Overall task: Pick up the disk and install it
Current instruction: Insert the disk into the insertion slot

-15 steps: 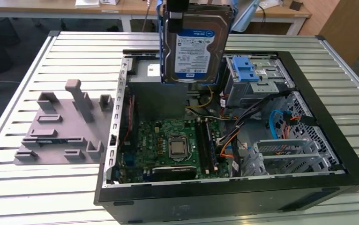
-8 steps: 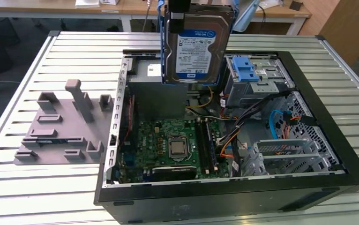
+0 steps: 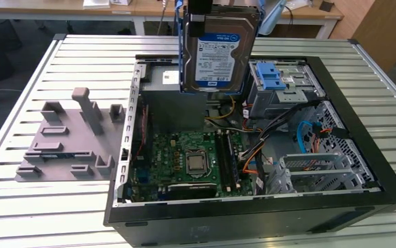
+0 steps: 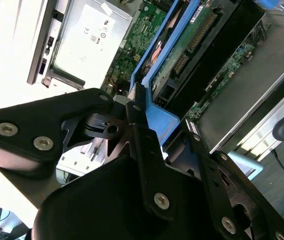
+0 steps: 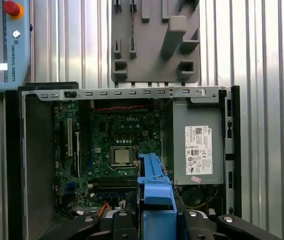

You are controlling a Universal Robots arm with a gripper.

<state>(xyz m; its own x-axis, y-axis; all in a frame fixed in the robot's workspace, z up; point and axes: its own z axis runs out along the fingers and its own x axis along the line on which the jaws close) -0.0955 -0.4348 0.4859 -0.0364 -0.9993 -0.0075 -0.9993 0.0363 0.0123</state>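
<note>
The gripper (image 4: 159,120) has its two black fingers pressed in on the blue carrier rail of the disk (image 3: 220,49), pinching it at one end so the drive hangs straight down beneath the fingers. The grip is on plastic, not on the metal body. I'd guess that is to leave the hanging end and the long sides free of the fingers.

The disk is in the air, clear of the computer case (image 3: 363,201) and touching nothing but the gripper. It is a flat silver hard drive with a white-and-blue label on its broad face and blue rails down its edges. In the second wrist view its other face shows a green circuit board and a connector row.

Directly below the gripper lie the grey power supply (image 5: 197,145) and the green motherboard (image 3: 184,160), with a silver processor in its socket. Lower and off to one side of the hanging drive stands the metal drive cage (image 3: 274,77) with a blue latch. Being held this high probably keeps the drive above the case walls and cables.

Farthest from the gripper, beyond the case wall, a grey moulded fixture (image 3: 67,144) lies on the slatted metal table (image 3: 18,206).
</note>
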